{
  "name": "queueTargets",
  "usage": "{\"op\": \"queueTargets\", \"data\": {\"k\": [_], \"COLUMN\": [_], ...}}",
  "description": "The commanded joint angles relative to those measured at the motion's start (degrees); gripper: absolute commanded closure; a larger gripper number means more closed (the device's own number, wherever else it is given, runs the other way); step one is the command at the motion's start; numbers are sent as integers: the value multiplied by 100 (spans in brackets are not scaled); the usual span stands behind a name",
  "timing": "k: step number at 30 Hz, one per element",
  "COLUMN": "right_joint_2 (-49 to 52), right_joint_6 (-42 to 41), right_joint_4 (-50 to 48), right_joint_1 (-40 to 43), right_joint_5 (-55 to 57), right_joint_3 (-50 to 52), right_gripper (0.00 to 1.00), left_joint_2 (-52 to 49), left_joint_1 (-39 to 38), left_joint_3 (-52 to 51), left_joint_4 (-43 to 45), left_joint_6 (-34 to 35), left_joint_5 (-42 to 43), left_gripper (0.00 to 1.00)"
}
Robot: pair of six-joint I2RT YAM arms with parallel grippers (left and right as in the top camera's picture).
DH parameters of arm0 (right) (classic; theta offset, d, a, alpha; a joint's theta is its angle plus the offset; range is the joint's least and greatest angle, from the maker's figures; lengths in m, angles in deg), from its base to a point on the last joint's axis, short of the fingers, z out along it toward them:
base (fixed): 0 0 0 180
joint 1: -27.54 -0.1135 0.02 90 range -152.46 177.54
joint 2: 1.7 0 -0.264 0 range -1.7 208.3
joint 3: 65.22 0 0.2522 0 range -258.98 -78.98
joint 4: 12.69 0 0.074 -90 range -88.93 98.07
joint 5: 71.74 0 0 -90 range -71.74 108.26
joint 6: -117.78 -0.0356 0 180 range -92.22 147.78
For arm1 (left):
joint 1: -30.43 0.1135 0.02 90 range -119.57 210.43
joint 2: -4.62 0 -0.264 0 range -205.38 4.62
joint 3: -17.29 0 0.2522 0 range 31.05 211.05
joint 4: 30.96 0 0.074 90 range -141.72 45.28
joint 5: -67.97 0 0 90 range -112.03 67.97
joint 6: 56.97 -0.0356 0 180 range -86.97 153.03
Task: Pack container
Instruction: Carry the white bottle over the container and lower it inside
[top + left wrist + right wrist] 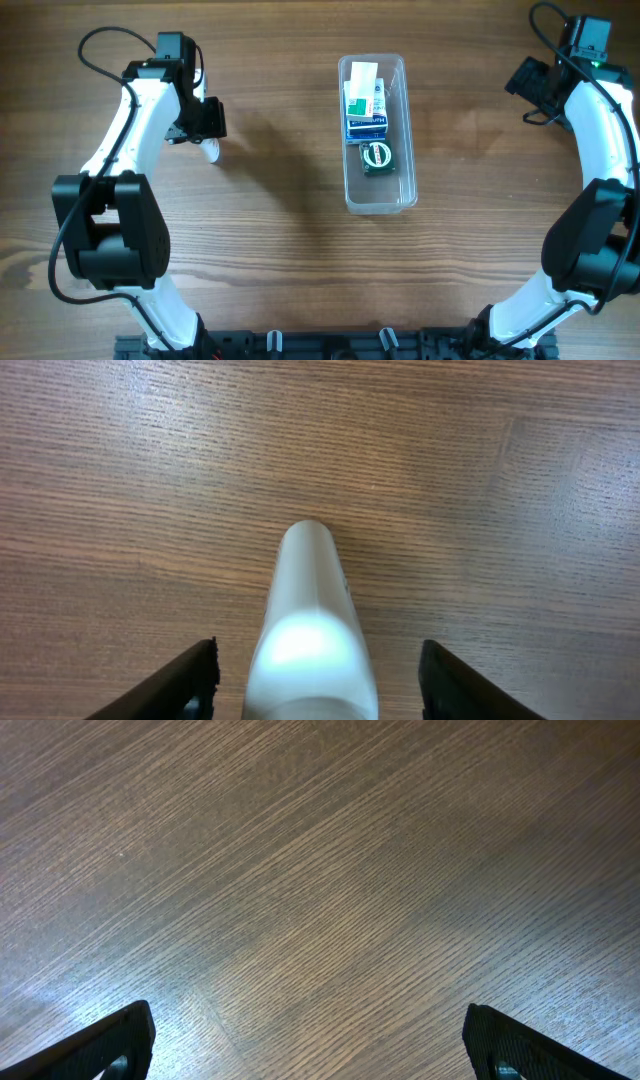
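The clear plastic container point(400, 130) stands at the table's middle. It holds a white and green box point(360, 85), a blue box point(368, 122) and a square dark green box point(377, 156). My left gripper point(211, 140) is at the left of the table, over a white tube point(212, 152). In the left wrist view the white tube point(310, 620) stands upright on the wood between the open fingers point(318, 685), with gaps on both sides. My right gripper point(530, 85) is at the far right, open and empty; its fingers point(310, 1045) frame bare wood.
The wooden table point(280, 250) spreads round the container. Black cables point(100, 45) loop near both arms' upper links. A black rail point(330, 345) runs along the front edge.
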State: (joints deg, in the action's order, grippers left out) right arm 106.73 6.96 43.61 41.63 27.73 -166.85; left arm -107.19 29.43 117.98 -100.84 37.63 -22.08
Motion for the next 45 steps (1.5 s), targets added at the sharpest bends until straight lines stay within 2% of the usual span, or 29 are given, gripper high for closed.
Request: {"op": "queueTargets", "data": {"k": [1,5,7,10,18,26,30,36,41,45], "right_joint_2": [13,13,13,13,13,13,13,13,13,13], "right_joint_6": [-74,-76,-76,-74,-76,-74,-76,-76,-76,-76], "right_joint_4": [-13,-13,-13,-11,-13,-11,-11,-11,-11,-11], "right_joint_1": [24,24,24,24,24,24,24,24,24,24], "right_joint_5": [-9,-9,-11,-9,-9,-9,-9,-9,-11,-11], "right_joint_3": [20,22,22,22,22,22,20,22,22,22], "right_gripper": [0,0,0,0,0,0,0,0,0,0], "left_joint_2": [-50,-50,-50,-48,144,885,1423,2059,2105,1950], "left_joint_1": [11,11,11,11,11,-275,-883,-2168,-3215,-3858], "left_joint_3": [-59,-59,-59,-59,-50,487,636,643,640,640], "left_joint_4": [-50,-61,-76,-149,-184,-763,-791,-551,-278,17], "left_joint_6": [15,17,17,17,39,188,269,675,1091,1086], "left_joint_5": [63,66,66,66,68,391,820,815,815,811], "left_gripper": [48,60,62,74,78,78,77,74,78,73]}}
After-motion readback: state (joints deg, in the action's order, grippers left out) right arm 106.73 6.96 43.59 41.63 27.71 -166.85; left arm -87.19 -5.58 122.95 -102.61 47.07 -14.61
